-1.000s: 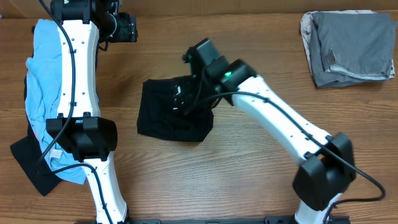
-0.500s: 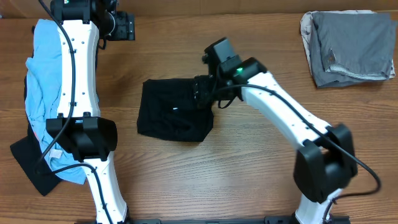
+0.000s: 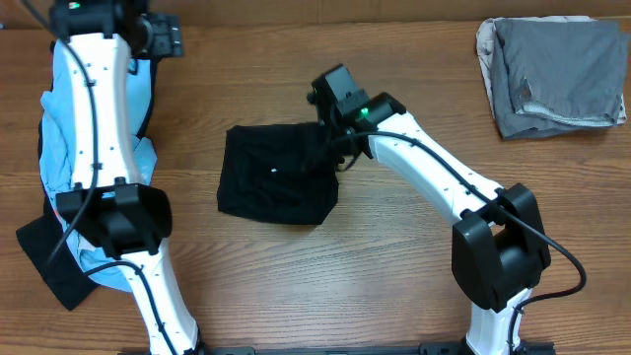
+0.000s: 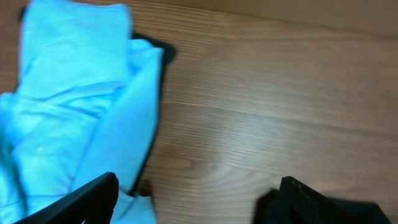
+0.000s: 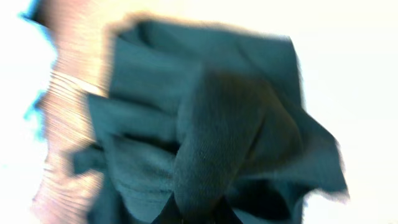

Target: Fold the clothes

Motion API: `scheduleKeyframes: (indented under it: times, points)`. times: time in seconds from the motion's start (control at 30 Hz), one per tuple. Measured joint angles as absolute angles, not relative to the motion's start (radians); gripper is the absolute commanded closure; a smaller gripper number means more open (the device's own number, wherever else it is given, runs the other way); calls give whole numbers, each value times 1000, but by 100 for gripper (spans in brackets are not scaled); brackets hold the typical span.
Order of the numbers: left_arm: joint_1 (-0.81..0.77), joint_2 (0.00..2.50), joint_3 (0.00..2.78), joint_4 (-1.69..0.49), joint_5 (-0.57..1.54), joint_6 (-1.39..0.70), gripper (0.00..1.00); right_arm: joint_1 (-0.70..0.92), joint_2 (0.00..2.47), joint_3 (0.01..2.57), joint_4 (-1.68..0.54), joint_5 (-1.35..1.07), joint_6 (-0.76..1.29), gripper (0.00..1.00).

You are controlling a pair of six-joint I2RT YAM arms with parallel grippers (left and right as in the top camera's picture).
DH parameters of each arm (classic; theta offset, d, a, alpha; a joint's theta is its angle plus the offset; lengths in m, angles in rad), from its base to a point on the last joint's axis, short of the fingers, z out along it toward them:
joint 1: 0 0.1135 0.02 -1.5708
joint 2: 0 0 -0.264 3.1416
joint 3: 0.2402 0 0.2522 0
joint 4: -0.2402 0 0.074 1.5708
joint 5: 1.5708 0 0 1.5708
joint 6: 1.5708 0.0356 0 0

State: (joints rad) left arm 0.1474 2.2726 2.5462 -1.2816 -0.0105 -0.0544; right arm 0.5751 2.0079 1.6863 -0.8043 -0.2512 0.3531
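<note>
1. Step: I judge the black garment [image 3: 274, 187] is nearly done. It lies as a rough folded square mid-counter [image 3: 394, 276], flat, well apart from the other clothes.
2. The right hand [image 3: 332, 126] sits over the garment's top-right corner. The right wrist view is blown out and shows only bunched dark cloth [image 5: 205, 137] rising toward the lens, with the fingertips at the bottom edge. The hand is clenched on the cloth.
3. The left hand [image 4: 199, 180] is spread wide with nothing between the fingers. It's moving left, high over the far-left back of the counter, just beside the blue pile [image 4: 68, 112].
4. Next, my call: lift the corner without dragging the fold open and move the piece toward the grey stack [image 3: 557, 74] at the far right.
5. Versus 1.0 s ago: the right hand was higher and open, and has come down and closed at the corner. The left arm has swung further left. The garment outline is unchanged.
</note>
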Motion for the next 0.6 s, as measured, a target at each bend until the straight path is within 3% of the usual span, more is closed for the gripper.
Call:
scheduleKeyframes:
  times: [0.23, 0.27, 0.3, 0.33, 0.4, 0.43, 0.6]
  points:
    - [243, 2273, 2546, -1266, 31, -73, 18, 665, 2008, 1758, -611, -260, 347, 93]
    - [248, 2273, 2546, -1266, 34, -73, 18, 680, 2009, 1758, -592, -262, 347, 86]
    - [249, 2273, 2546, -1267, 36, -73, 18, 698, 2012, 1758, -570, -264, 348, 57]
    - [249, 2273, 2546, -1266, 39, -74, 18, 712, 2016, 1759, -548, -265, 351, 35]
    - [248, 2273, 2546, -1266, 46, -76, 17, 738, 2027, 1761, -537, -266, 343, 6]
    - [248, 2273, 2546, -1266, 49, -76, 18, 749, 2033, 1761, -543, -266, 339, 0]
    - [242, 2273, 2546, -1266, 53, -76, 18, 772, 2043, 1763, -648, -266, 320, 0]
